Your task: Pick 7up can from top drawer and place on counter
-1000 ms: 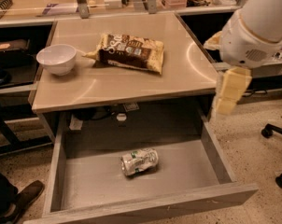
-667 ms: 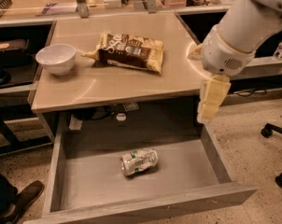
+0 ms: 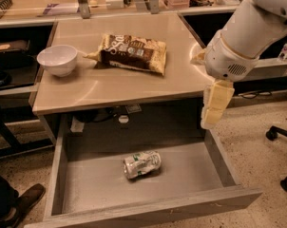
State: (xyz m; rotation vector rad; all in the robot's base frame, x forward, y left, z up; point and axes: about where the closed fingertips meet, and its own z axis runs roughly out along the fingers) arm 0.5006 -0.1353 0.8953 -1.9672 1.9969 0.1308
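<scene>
The 7up can, silvery-white with green markings and dented, lies on its side on the floor of the open top drawer, near its middle. The beige counter sits above and behind the drawer. My gripper hangs from the white arm at the right, over the drawer's right wall and just off the counter's front right corner. It is above and to the right of the can and apart from it, holding nothing that I can see.
A brown-and-cream chip bag and a white bowl lie on the counter. Dark side shelves stand to the left and right. An office chair base stands on the floor at right. A shoe shows at bottom left.
The arm and gripper have moved left and forward, from beside the counter's right edge to over the drawer's right side. The can has not moved.
</scene>
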